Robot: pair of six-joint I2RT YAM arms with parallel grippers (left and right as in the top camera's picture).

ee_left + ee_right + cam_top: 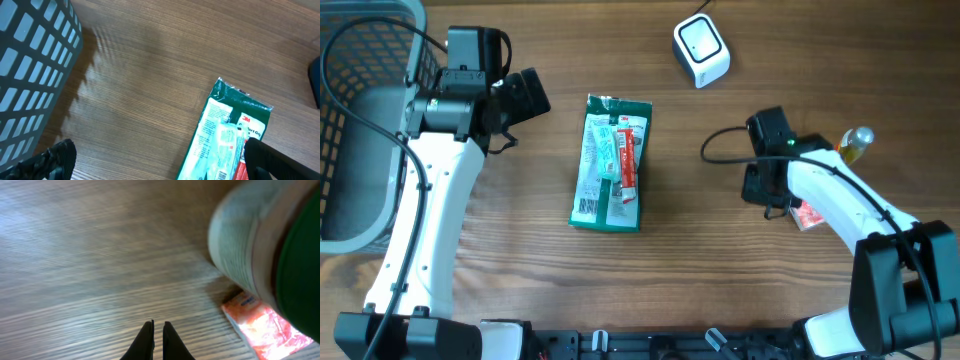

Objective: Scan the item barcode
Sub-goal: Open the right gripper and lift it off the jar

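The green packet (pixel 610 163) is being judged light, floppy, slick, best pinched edgewise; left claw (pixel 527 95) is being held wide open, right claw (pixel 157 341) shut, both empty

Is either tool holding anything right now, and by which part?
Nothing is held: the left tool is open and empty, the right tool is shut on nothing.

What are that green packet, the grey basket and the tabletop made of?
Green packet: probably thin glossy plastic film; its sealed top edge looks crinkled and shiny.
Grey basket: seemingly matt moulded plastic, with a regular grid of holes.
Tabletop: wood or wood-look laminate; grain shows, but which one I cannot tell.
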